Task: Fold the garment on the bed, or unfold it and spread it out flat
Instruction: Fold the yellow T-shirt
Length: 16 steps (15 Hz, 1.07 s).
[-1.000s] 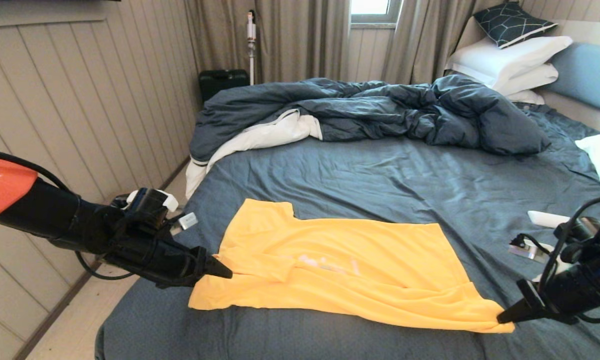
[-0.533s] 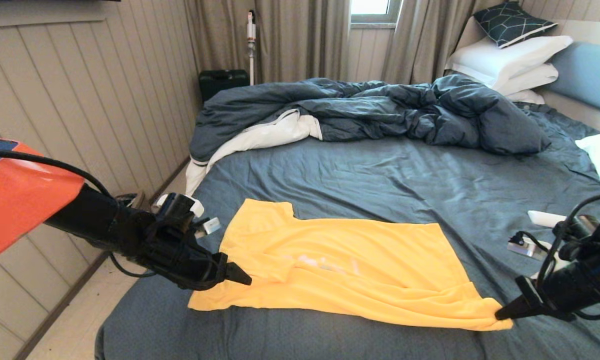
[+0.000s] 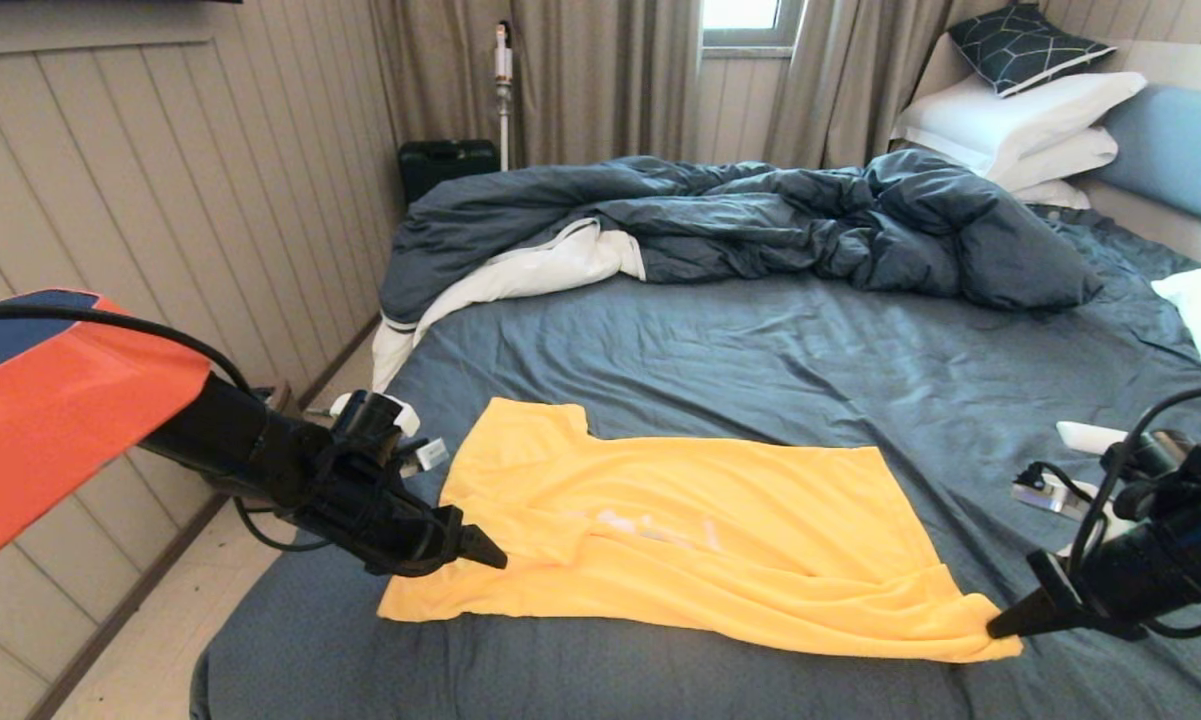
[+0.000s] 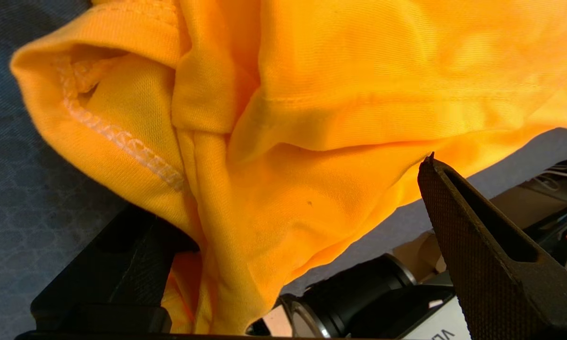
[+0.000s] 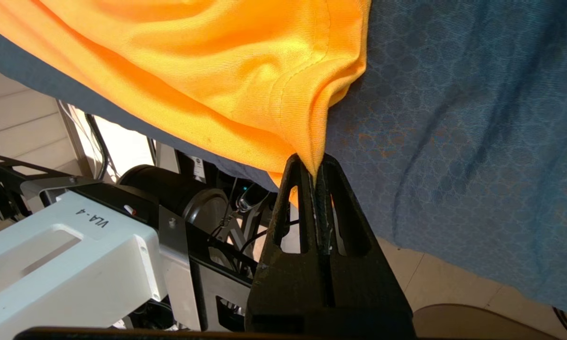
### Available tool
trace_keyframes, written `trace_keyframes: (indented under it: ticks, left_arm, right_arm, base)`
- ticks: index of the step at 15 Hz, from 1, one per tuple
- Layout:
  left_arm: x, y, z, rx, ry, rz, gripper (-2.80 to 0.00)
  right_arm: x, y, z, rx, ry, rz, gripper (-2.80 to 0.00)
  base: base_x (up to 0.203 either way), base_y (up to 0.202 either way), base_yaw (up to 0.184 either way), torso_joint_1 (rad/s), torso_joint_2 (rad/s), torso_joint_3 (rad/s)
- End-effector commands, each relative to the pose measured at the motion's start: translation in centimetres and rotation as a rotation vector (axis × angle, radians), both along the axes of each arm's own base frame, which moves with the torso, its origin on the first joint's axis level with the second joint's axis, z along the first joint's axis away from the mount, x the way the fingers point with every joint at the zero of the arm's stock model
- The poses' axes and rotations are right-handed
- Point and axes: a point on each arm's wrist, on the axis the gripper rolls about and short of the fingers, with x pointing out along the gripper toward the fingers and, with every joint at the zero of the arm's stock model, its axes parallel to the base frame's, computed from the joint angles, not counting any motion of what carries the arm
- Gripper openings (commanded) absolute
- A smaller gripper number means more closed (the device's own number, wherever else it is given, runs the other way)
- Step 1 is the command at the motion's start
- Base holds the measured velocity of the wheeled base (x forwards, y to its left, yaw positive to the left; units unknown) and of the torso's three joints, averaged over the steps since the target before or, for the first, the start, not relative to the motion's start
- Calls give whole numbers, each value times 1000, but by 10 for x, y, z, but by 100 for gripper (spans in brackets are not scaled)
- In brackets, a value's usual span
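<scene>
Soft daylight, window (image 3: pixel 740 15) glare behind

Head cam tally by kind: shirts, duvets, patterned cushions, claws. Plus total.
Yellow T-shirt: 1
Dark-blue duvet: 1
Patterned cushion: 1
Claws: 2 (left claw, right claw)
Total: 5

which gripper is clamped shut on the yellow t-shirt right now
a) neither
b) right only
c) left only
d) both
b: the right wrist view shows the right gripper closed, with a corner of the yellow T-shirt pinched between its fingers, while the left wrist view shows the left gripper open, its fingers spread wide with the shirt's sleeve end lying loosely between them.
</scene>
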Motion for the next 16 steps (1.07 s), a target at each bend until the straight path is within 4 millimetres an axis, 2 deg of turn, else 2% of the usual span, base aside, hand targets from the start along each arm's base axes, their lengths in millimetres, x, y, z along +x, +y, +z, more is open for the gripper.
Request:
trace_keyframes:
  ticks: [1,5,6,7,10,16]
  left_arm:
    - [2,-1,-4,7,8,1,0]
    - [5,-4,-6,28,2,6,0]
    - [4,-4,-6,30,5,5,-115]
    - [4,-4,-6,32,12,5,-280]
    - [2,-5,0,30,7,-1,-280]
    - [-10,-10,28,12,87,14,-280]
  right_arm:
    - [0,0,0,4,0,1,-280]
    - [1,-1,0,3,-2,0,-280]
    - [2,-1,0,4,0,0,-280]
    - [3,-1,0,3,-2,0,-280]
    - [4,0,0,2,-3,7,-280]
    - [2,1,3,2,-5,6,-280]
  base:
    - [0,0,0,0,0,0]
    - [0,0,0,0,0,0]
    - [0,0,0,0,0,0]
    - [0,0,0,0,0,0]
    - [0,0,0,0,0,0]
    - [0,0,0,0,0,0]
